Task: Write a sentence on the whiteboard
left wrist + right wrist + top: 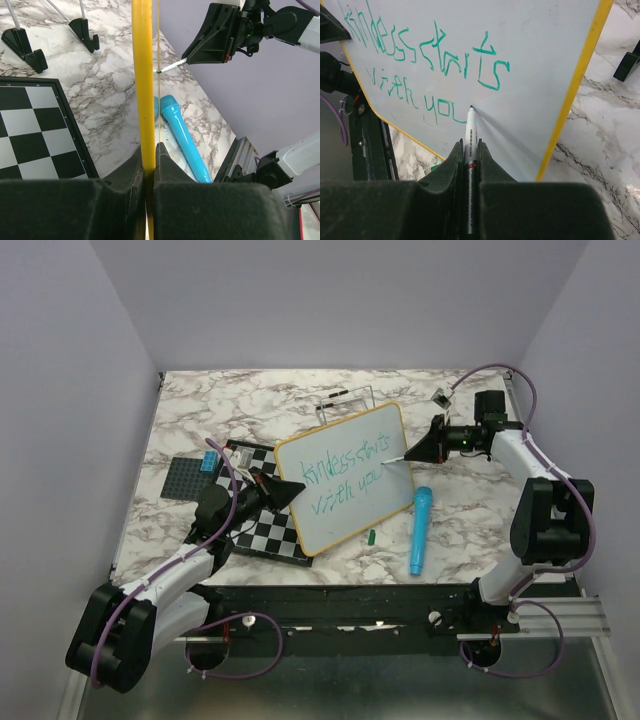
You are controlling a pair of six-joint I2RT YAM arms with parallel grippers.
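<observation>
Here: right claw (469,146) grips marker (470,127), tip touching whiteboard (540,45).

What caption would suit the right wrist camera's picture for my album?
Black fingers clamp a slim white marker, its tip touching the glossy yellow-framed whiteboard beside green handwritten lettering.

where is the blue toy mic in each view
top external: blue toy mic lies lower centre-right, just right of the whiteboard.
left wrist: blue toy mic at centre, just right of the yellow frame.
right wrist: not in it.
shared landmark: the whiteboard's yellow frame, in all three.
</observation>
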